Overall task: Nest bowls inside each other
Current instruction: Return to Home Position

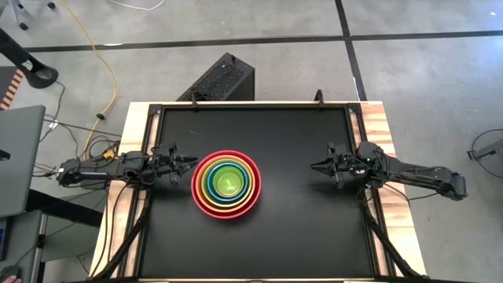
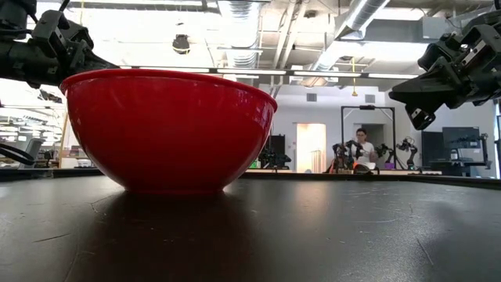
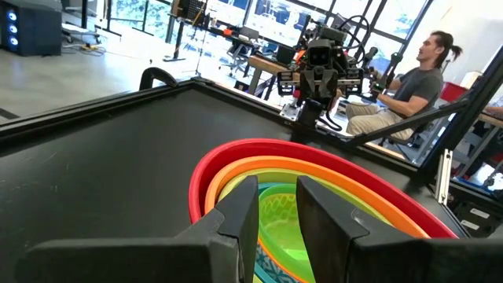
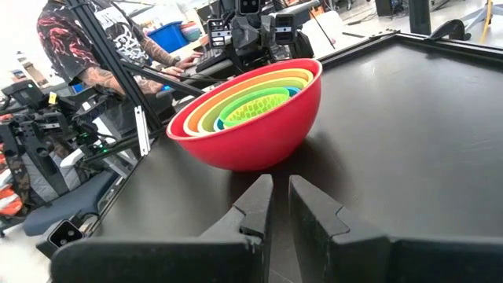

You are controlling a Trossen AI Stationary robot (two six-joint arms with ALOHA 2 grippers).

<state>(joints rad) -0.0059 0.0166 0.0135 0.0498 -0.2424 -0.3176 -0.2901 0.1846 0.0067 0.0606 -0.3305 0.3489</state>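
Note:
Several bowls (image 1: pixel 226 184) sit nested in one stack left of the table's middle, the big red one (image 2: pixel 168 129) outermost with its base on the black table. Inside it I see orange, yellow and teal rims (image 4: pixel 236 98) and a bright green bowl (image 3: pixel 283 216) innermost. My left gripper (image 1: pixel 192 162) hovers level just left of the stack, a narrow empty gap between its fingers (image 3: pixel 277 185). My right gripper (image 1: pixel 314 166) hangs well to the right of the stack, pointing at it; its fingers (image 4: pixel 280 181) stand slightly apart with nothing between them.
A raised black frame (image 1: pixel 251 105) runs round the table. A black box (image 1: pixel 224 79) stands on the floor beyond the far edge. Bare black tabletop (image 1: pixel 299 236) lies right of and in front of the stack. A person (image 3: pixel 409 79) sits beyond the right side, another (image 4: pixel 118 47) beyond the left.

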